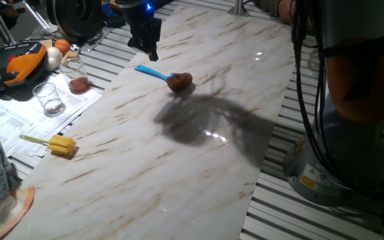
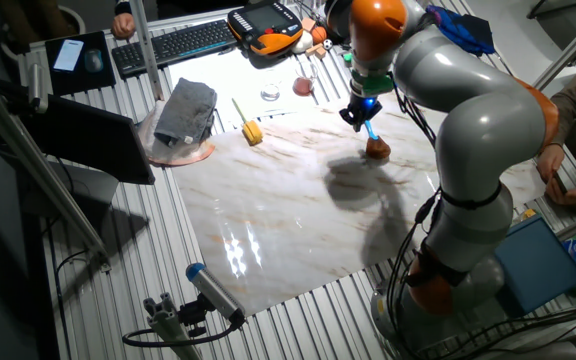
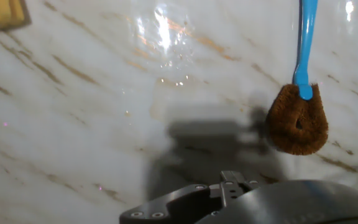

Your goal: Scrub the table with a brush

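Brush (image 1: 169,77) lay flat on your desk (image 1: 179,153), blue handle pointing toward the far-left, head toward the near-right. Your gripper (image 1: 151,50) hung just above the handle's tip, holding nothing; it was fully shut.

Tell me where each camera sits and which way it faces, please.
One fixed view: raised, at one end of the table, looking along it at the brush; the tool hangs near the handle.
The other fixed view: high, off a corner of the table, looking down; the whole arm shows.
Hand view: on the hand, looking down at the table; only a dark part of the hand shows.
All views share the brush and a sponge.
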Controlling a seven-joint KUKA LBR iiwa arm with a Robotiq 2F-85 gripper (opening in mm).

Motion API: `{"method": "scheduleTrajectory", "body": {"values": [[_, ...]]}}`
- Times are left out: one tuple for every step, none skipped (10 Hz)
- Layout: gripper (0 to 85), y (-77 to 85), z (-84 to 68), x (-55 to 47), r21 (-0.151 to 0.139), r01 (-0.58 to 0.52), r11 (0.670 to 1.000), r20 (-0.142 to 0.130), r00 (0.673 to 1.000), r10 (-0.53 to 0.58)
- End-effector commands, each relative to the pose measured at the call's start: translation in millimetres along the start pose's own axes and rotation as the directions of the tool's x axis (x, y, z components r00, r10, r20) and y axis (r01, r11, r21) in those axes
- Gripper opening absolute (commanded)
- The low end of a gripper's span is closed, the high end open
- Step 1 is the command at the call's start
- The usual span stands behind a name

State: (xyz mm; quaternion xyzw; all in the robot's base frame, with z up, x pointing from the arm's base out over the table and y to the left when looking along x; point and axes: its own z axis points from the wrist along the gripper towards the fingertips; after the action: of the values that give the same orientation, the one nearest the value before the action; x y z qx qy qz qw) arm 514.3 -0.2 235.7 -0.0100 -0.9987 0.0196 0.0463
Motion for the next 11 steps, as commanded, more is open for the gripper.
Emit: {"method": "scheduleTrajectory", "body": {"values": [[0.0,-0.3,-0.1,-0.1,-0.015,0.009,1.000,-0.009,1.000,-0.010],[0.0,-0.3,-0.1,-0.1,-0.007,0.009,1.000,-0.025,1.000,-0.009],[0.0,-0.3,-0.1,-0.1,0.000,0.010,1.000,-0.025,1.000,-0.009],[0.0,-0.3,-0.1,-0.1,-0.004,0.008,1.000,-0.011,1.000,-0.008],[0.0,-0.3,-0.1,-0.1,-0.004,0.004,1.000,0.000,1.000,-0.004],[0.0,-0.3,-0.1,-0.1,-0.003,-0.006,1.000,0.004,1.000,0.006],[0.0,-0.3,-0.1,-0.1,0.004,-0.012,1.000,0.008,1.000,0.012],[0.0,-10.6,-0.9,-16.1,0.013,-0.016,1.000,0.016,1.000,0.016],[0.0,-25.0,-0.6,-31.5,0.006,-0.011,1.000,0.011,1.000,0.011],[0.0,-40.4,0.9,-47.2,-0.011,-0.017,1.000,0.006,1.000,0.017],[17.0,-54.2,3.7,-60.8,-0.006,-0.004,1.000,-0.002,1.000,0.004]]}}
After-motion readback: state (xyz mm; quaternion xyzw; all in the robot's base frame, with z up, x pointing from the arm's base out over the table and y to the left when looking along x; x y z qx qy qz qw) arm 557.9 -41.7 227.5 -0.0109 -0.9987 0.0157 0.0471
